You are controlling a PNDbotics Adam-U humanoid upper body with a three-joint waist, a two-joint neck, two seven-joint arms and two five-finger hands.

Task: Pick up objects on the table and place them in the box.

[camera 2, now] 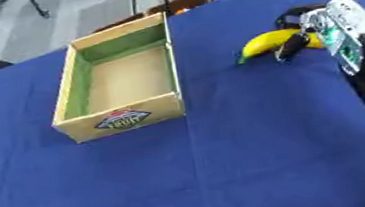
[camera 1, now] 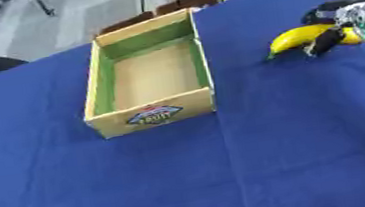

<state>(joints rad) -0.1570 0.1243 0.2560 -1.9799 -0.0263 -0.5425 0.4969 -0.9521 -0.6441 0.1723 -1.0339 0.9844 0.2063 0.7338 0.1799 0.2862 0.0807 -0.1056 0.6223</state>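
The banana [camera 1: 301, 37] lies on the blue tablecloth [camera 1: 230, 170] to the right of the box [camera 1: 154, 115], well apart from it, its pointed tip turned toward the box wall. The right hand [camera 2: 300, 34] has closed on it from the far-right side — dark fingers curl over its top and one reaches down across its thick end, so the fruit sits inside the grasp, apparently so it can be lifted and not pushed. Whether the banana is off the cloth yet I cannot tell; it looks to be at or just above it.

The box stands open-topped with nothing visible inside, its labelled short wall facing the robot — an easy drop from above. The move ahead, by my reading, is a lift and a carry leftward over the box's right wall. The left hand shows in neither view.
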